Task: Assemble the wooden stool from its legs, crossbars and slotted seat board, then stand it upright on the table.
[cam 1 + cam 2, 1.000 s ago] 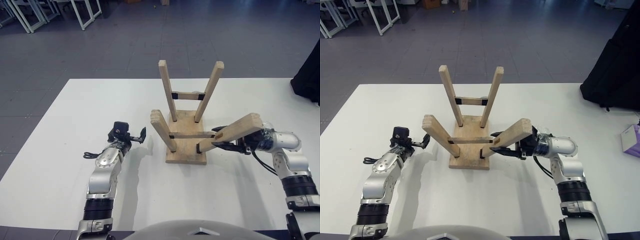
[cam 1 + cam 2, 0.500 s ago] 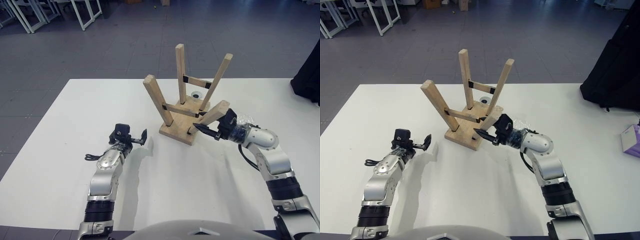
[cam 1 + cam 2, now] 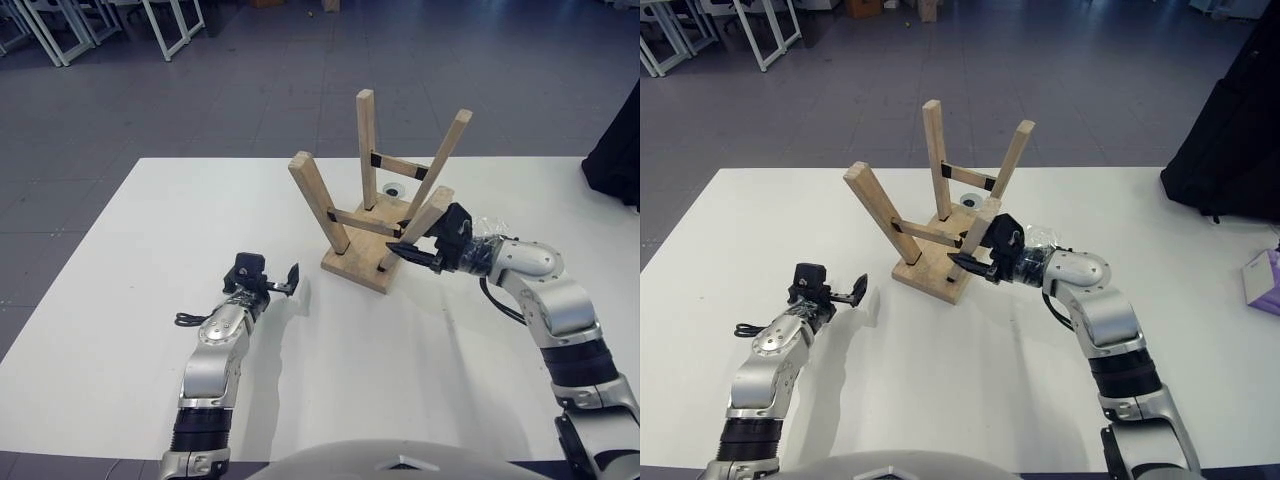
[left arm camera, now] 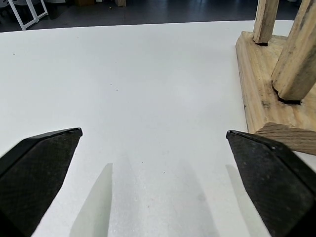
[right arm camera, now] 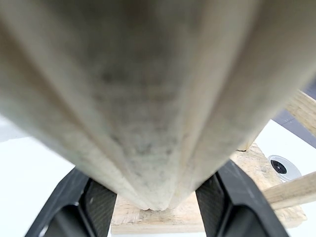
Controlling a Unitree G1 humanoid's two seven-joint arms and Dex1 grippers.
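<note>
The wooden stool stands upside down on the white table (image 3: 120, 300), its slotted seat board (image 3: 355, 270) lying on the tabletop. All legs point up, joined by crossbars (image 3: 355, 221) with dark ends. My right gripper (image 3: 410, 251) is shut on the near right leg (image 3: 424, 221), about halfway up, by the crossbar; in the right wrist view that leg (image 5: 148, 98) passes between the black fingers (image 5: 94, 207). My left gripper (image 3: 291, 279) hovers open just above the table, left of the seat board (image 4: 254, 84), holding nothing.
A round cable hole (image 3: 391, 189) lies in the table just behind the stool. At the table's right edge sits a small purple box (image 3: 1265, 280), with a black bag (image 3: 1230, 130) on the table beyond. Bare tabletop spreads to the left and front.
The right gripper has pushed the stool by its leg away and to the left, turning it. The left gripper has edged slightly nearer the stool.
</note>
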